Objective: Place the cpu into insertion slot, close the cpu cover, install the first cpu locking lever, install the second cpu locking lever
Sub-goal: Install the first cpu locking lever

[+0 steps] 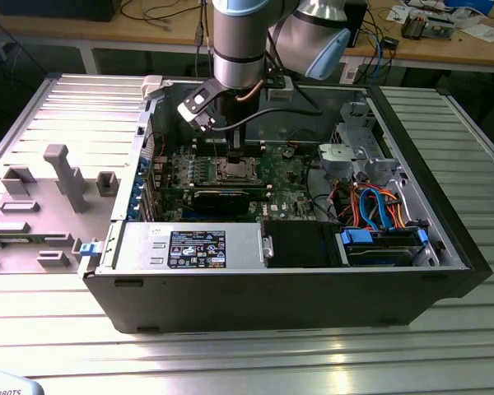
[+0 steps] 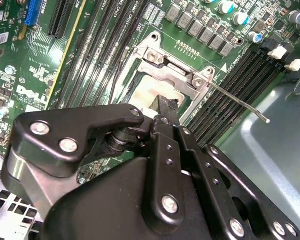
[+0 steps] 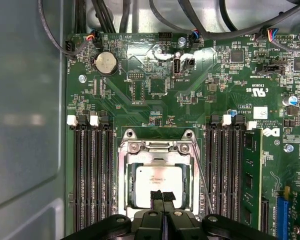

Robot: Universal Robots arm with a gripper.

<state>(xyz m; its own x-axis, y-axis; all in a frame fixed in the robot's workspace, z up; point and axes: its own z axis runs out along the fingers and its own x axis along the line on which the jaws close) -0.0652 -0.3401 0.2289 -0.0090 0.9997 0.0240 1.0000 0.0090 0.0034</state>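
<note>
Tool (image 3: 162,195) closed on nothing, tips low over the cpu (image 3: 152,176); chip sits in the insertion slot (image 3: 122,175), cpu cover (image 3: 157,156) framing it; closed tips probably suit pushing, not grasping.

cpu (image 3: 157,177) near edge: I can't see it, tucked under the tool (image 3: 163,196).
second wrist view: tool linkage hides most of the cpu.

cpu (image 3: 150,177) 1 | cover (image 3: 126,187) 1 | gripper (image 3: 162,196) 1 | arm (image 1: 239,41) 1 | coin cell (image 3: 106,63) 1 | memory module (image 3: 252,170) 1 | graphics card (image 1: 222,197) 1 | case (image 1: 272,296) 1 | white latches (image 3: 71,120) 4 in first wrist view
</note>
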